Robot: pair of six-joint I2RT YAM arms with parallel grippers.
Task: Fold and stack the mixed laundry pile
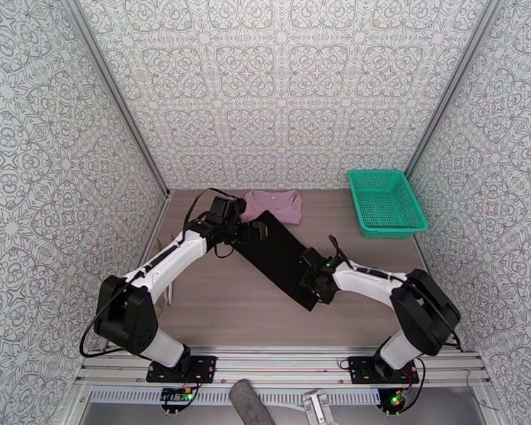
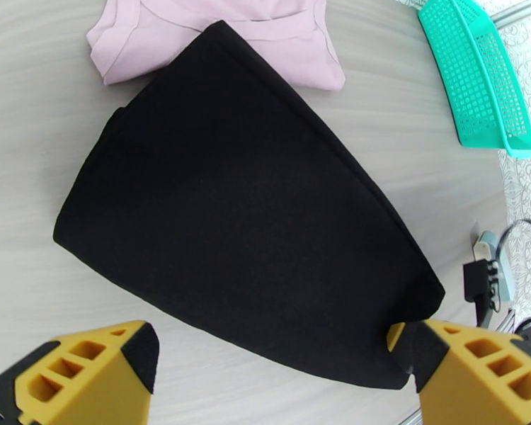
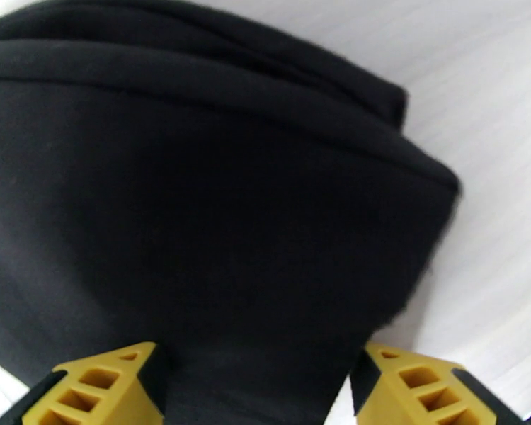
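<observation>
"So where is the black garment (image 1: 283,260)?" asks Ben.

"On the table (image 1: 216,313)," says Mia. "It lies flat on the pale wood, folded into a long strip. It slants from the far left to the near right."

"And the pink shirt (image 1: 276,205)?"

"Folded too, at the far edge of the table, close to the back wall (image 1: 280,100). One far corner of the black garment lies on top of the shirt's near edge, so the two touch (the left wrist view shows this best)."

"What about the left gripper (image 2: 269,345)?"

"It hangs over the far end of the black strip. Its yellow fingers (image 2: 88,373) are spread very wide. It holds nothing."

"And the right gripper (image 3: 258,380)?"

"It sits low at the near end of the black garment, where the folded layers pile up. Its jaws stand apart, and black cloth shows in the gap between them. The cloth does not look pinched."

Mia cannot tell whether the fingertips touch the cloth.

"So one arm is at each end of the strip?"

"Yes. Both reach in from the near edge of the table."

"Is anything else on the table?"

"A teal basket (image 1: 387,201). It sits at the far right corner, well apart from both clothes."
</observation>
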